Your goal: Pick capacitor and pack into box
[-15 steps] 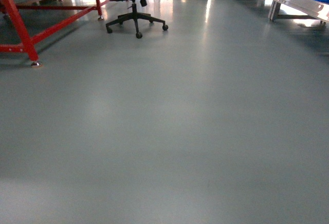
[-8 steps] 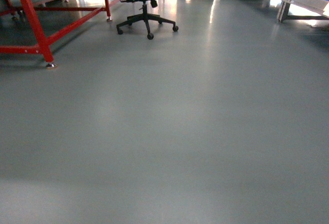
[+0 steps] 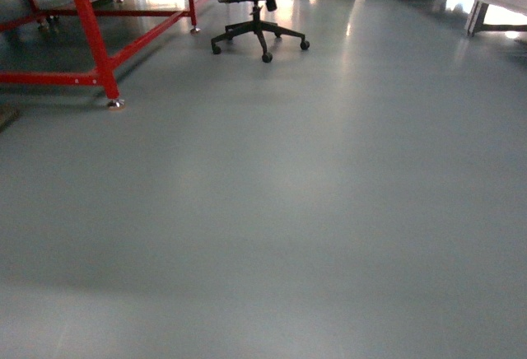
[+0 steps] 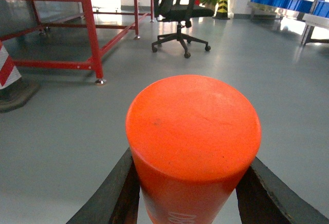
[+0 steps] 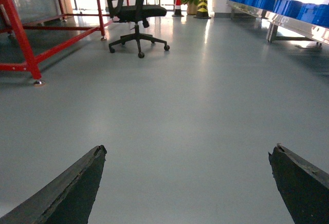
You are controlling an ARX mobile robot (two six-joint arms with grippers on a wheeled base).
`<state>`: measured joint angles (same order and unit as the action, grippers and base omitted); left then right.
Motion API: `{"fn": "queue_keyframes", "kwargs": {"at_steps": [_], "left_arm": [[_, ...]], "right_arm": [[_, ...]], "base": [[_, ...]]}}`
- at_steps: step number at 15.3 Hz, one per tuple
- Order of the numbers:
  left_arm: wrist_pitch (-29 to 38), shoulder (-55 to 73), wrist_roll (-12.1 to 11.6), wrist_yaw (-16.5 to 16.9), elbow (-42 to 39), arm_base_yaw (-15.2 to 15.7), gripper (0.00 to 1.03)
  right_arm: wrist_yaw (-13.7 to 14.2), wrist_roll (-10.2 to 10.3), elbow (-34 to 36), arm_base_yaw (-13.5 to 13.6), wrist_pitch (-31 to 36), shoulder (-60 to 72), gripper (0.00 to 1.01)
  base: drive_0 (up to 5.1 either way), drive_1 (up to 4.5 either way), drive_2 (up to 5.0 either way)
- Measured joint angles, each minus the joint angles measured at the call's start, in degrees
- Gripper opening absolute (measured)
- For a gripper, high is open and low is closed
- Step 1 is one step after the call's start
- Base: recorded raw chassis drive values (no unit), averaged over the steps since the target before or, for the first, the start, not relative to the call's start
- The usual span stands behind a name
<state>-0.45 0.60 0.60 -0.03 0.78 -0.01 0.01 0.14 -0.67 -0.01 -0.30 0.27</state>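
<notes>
An orange cylinder with white print on its side, the capacitor [image 4: 193, 131], fills the middle of the left wrist view. My left gripper [image 4: 191, 163] is shut on it, one dark finger [image 4: 115, 193] pressed against each side, and it is carried above the grey floor. In the right wrist view my right gripper [image 5: 188, 149] is open, with only bare floor between its two fingers. The box is out of view. Neither gripper shows in the head view.
A red metal frame [image 3: 90, 25] stands at the far left and a black office chair [image 3: 259, 5] stands beyond it. A red-and-white cone [image 4: 7, 70] is at the left edge of the left wrist view. Shelving with blue bins [image 5: 277, 5] runs along the right wall.
The head view has swung left: the red frame and the chair have slid right in the picture, and the blue shelving is still in view at the right.
</notes>
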Motion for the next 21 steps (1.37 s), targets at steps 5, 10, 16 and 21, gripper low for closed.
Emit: {"fn": "queue_keyframes", "kwargs": {"at_steps": [5, 10, 16, 21], "left_arm": [[0.1, 0.0, 0.0, 0.0, 0.0, 0.0, 0.41], [0.0, 0.0, 0.0, 0.0, 0.0, 0.0, 0.41], [0.1, 0.0, 0.0, 0.0, 0.0, 0.0, 0.41], [0.3, 0.0, 0.0, 0.0, 0.0, 0.0, 0.41]], "right_arm": [[0.0, 0.0, 0.0, 0.0, 0.2, 0.0, 0.98], [0.0, 0.0, 0.0, 0.0, 0.0, 0.0, 0.98], [0.0, 0.0, 0.0, 0.0, -0.1, 0.0, 0.98], [0.0, 0.0, 0.0, 0.0, 0.1, 0.0, 0.98]], "base": [[-5.1, 2.39, 2.4], [-5.0, 2.42, 2.4], [-5.0, 2.41, 2.4], [-5.0, 2.42, 2.4]]}}
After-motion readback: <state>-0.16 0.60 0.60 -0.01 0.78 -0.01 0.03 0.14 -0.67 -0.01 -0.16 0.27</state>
